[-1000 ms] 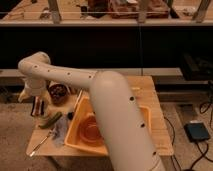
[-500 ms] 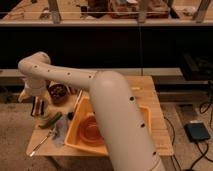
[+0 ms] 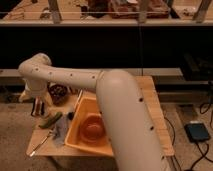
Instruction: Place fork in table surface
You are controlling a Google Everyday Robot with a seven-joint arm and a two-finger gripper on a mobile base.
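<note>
Gripper [image 3: 37, 106] hangs over the left edge of the light tan wooden counter [image 3: 152, 107], fingers spread and grasping nothing. The slender silvery fork [image 3: 42, 143] lies flat near the front-left corner. It is close to an elongated green vegetable [image 3: 50, 120] and a smooth yellow plastic tub [image 3: 76, 132].

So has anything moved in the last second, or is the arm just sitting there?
The arm has shifted slightly. The gripper is open and empty at the left edge of the table surface, just behind the green vegetable. The fork lies near the front left corner, and the yellow tub is where it was.
</note>
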